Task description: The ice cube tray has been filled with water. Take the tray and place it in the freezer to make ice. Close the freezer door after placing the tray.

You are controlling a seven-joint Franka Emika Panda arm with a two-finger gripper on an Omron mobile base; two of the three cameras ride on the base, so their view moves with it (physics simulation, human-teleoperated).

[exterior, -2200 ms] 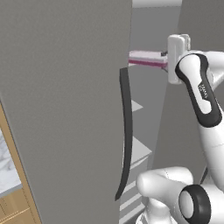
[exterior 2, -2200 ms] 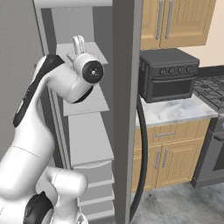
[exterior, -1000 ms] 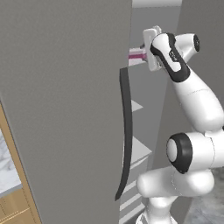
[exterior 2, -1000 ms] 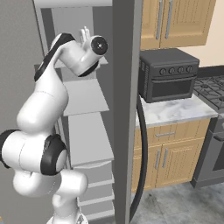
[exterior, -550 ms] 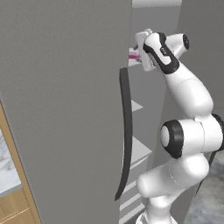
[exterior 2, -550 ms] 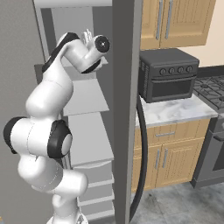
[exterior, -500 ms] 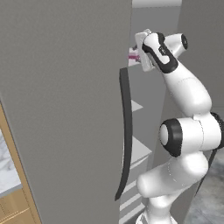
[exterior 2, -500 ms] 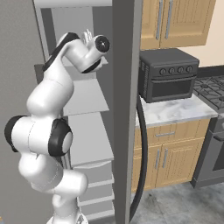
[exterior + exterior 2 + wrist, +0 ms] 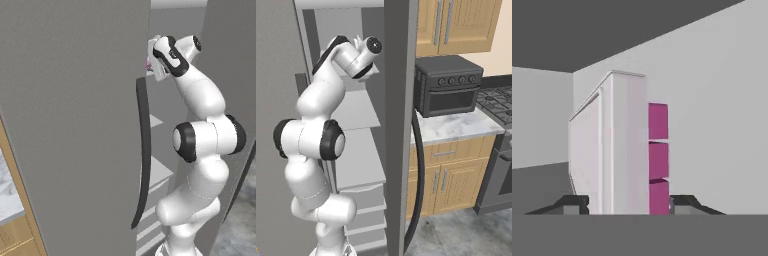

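Note:
The ice cube tray (image 9: 629, 150), pale pink-lilac with magenta cells along one edge, runs away from the hand between my two fingertips (image 9: 682, 202), lying along a grey surface inside the freezer (image 9: 356, 112). A sliver of the tray (image 9: 148, 64) peeks out past the freezer door (image 9: 75, 125), just beyond my gripper (image 9: 153, 59). The gripper (image 9: 629, 204) closely flanks the tray's near end; whether the tips still press on it is not clear. From the right, the hand (image 9: 363, 45) reaches onto an upper shelf. The door stands open.
The door's long dark handle (image 9: 143, 150) curves down just left of my arm. Lower freezer shelves and drawers (image 9: 358, 165) sit below the hand. Right of the door edge (image 9: 401, 125) are a black toaster oven (image 9: 448, 82) on a marble counter, wooden cabinets and a stove.
The arm has stretched further into the freezer, carrying the tray deeper until the door edge hides most of it. The hand has shifted slightly left over the last half second.

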